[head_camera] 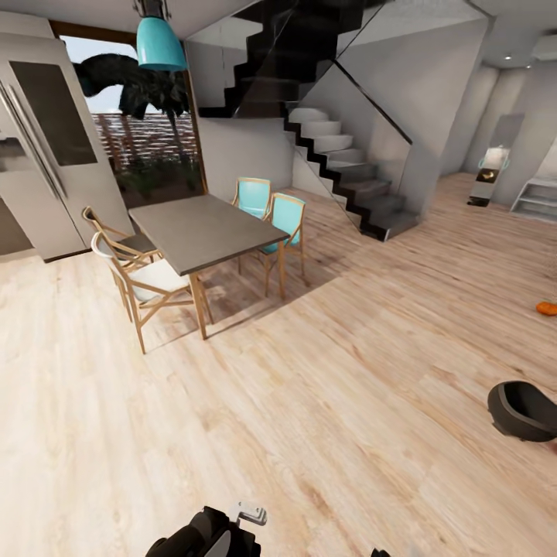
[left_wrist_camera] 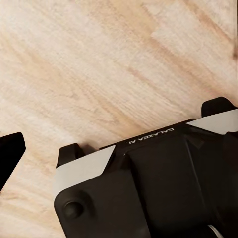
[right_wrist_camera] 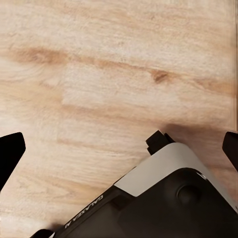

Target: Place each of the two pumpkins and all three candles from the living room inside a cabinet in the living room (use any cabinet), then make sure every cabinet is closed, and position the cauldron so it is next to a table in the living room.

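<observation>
Pale plank floor (head_camera: 325, 402) runs open ahead of you, so swing right toward the cauldron (head_camera: 523, 410), which sits upright at the view's right edge, with one pumpkin (head_camera: 546, 308) on the floor beyond it. Turn the base slowly and keep well apart from the dining table (head_camera: 205, 230) and its chairs; the stairs (head_camera: 348, 166) stand farther back. Both wrist views look down past the robot's base, with dark finger tips at each picture's edges; both grippers look open.

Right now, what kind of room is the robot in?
Likely an open-plan home, dining area opening onto a living space: a grey rectangular dining table with turquoise and wooden chairs, a dark staircase, pale wood plank floor. A round black matt cauldron sits on the floor at right.
</observation>
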{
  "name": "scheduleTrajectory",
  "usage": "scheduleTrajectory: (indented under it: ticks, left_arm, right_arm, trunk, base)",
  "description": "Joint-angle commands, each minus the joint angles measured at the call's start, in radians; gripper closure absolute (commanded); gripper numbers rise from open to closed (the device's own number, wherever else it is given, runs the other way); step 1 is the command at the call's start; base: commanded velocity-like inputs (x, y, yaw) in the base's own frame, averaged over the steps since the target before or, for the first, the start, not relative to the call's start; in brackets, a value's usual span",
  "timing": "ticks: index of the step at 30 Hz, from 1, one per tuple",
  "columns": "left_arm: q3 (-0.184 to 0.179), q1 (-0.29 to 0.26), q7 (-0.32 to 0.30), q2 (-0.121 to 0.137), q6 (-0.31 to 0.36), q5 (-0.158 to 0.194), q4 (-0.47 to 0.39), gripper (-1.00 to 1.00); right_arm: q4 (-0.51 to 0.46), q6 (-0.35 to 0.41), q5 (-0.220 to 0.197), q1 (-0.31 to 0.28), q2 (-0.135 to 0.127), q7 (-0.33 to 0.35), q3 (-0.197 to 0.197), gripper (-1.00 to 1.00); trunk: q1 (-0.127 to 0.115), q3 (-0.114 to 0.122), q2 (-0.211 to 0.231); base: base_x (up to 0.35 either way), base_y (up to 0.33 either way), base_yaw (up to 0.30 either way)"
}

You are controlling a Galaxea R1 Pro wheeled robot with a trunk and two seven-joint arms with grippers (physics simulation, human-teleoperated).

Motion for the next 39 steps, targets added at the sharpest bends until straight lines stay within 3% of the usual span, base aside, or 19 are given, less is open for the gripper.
scheduleTrajectory:
  ticks: [1, 10, 39]
  left_arm:
    - [-0.005, -0.001, 0.009, 0.001, 0.003, 0.011, -0.002, -1.00]
    - [-0.005, -0.001, 0.009, 0.001, 0.003, 0.010, -0.002, -1.00]
    - [-0.004, -0.001, 0.009, 0.002, 0.002, 0.011, -0.002, -1.00]
  right_arm:
    - [-0.002, 0.005, -0.003, 0.000, -0.001, -0.008, 0.005, -1.00]
    - [-0.002, 0.004, -0.003, -0.001, 0.000, -0.008, 0.005, -1.00]
    - [0.000, 0.003, -0.004, 0.000, 0.000, -0.009, 0.003, -1.00]
  trunk:
    - [0.000, -0.001, -0.001]
    - [0.000, -0.001, -0.001]
    - [0.000, -0.001, -0.001]
  base:
    - [0.000, 0.000, -0.272]
    - [0.000, 0.000, -0.161]
    - [0.000, 0.000, -0.278]
